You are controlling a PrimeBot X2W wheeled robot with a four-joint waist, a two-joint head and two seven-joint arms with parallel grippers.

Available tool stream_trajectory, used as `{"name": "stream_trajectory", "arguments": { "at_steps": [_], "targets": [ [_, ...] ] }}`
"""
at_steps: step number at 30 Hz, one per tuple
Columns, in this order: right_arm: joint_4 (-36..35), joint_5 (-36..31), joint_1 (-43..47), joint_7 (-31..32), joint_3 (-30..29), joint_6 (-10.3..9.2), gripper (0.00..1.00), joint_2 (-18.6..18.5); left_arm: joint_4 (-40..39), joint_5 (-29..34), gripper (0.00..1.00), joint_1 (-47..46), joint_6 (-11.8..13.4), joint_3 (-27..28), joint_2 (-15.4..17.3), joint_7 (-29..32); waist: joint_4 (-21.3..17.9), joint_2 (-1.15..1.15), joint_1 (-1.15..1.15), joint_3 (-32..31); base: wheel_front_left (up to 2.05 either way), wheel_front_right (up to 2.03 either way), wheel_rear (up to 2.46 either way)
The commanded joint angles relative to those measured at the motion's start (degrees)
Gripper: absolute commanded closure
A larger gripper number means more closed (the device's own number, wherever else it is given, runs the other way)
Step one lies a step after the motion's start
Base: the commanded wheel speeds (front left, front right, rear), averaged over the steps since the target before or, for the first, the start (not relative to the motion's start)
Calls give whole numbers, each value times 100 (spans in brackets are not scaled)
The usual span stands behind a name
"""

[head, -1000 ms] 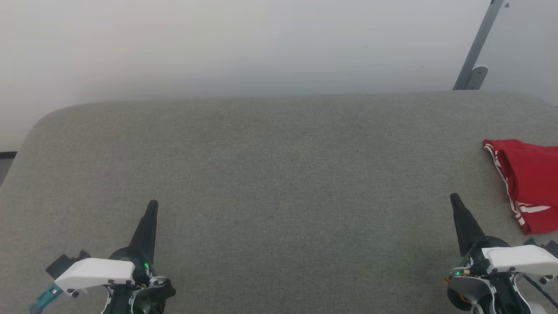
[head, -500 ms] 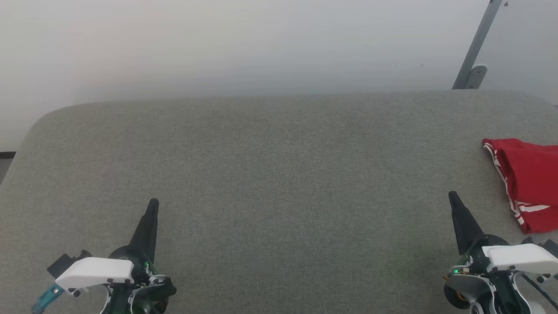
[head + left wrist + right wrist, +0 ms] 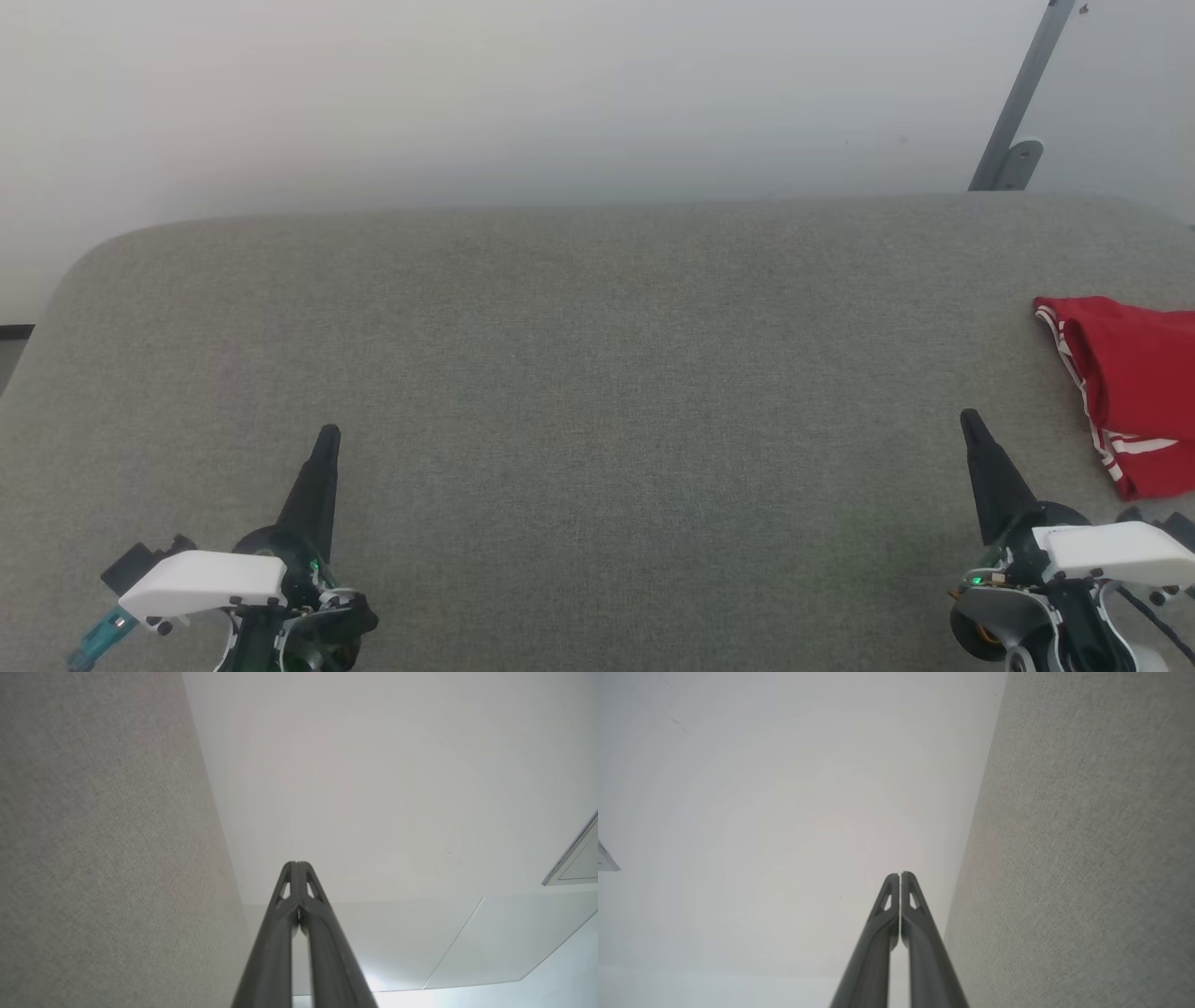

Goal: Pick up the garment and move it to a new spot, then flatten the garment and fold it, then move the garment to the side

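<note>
**Both hands closed and empty, garment off to the right**

Left hand [image 3: 327, 437]: held well above the near left of the grey fabric surface [image 3: 597, 373]. Its two dark fingers are pressed together into a single point aimed away from the robot. Nothing is between them. The left wrist view shows the same, with the left hand [image 3: 295, 864] tips meeting, no gap and no cloth. The surface [image 3: 93, 858] runs along one side of that view and the plain pale wall is beyond.

Right hand [image 3: 971, 422]: held well above the near right of the surface, fingers also pinched fully together and holding nothing. In the right wrist view the right hand [image 3: 900, 875] shows only a hairline seam between the fingers, with the surface [image 3: 1087, 858] alongside. Neither hand's tip rests on the fabric.

Garment [image 3: 1144, 392]: red, with red-and-white striped trim along its left edge. It lies bunched or folded on the surface at the far right and is cut off by the edge of the head view. It sits to the right of the right hand and a little farther from the robot. It is near the hand but apart from it, with bare grey fabric between them. It is well apart from the left hand, across the whole surface.

Behind the surface is a white wall [image 3: 467, 93], with a slanted grey metal bar [image 3: 1022, 93] at the upper right.
</note>
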Motion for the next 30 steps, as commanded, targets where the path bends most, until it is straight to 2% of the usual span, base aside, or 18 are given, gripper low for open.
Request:
{"name": "stream_trajectory", "arguments": {
  "at_steps": [1,30],
  "targets": [
    [17,22,-35,17,0,0,100,22,-2,-19,100,-63,-16,17,-15,18,0,0,0,0,0,0,0],
    [17,23,-35,16,1,0,100,22,-2,-20,100,-63,-16,16,-15,17,0,0,0,0,0,0,0]
  ]
}}
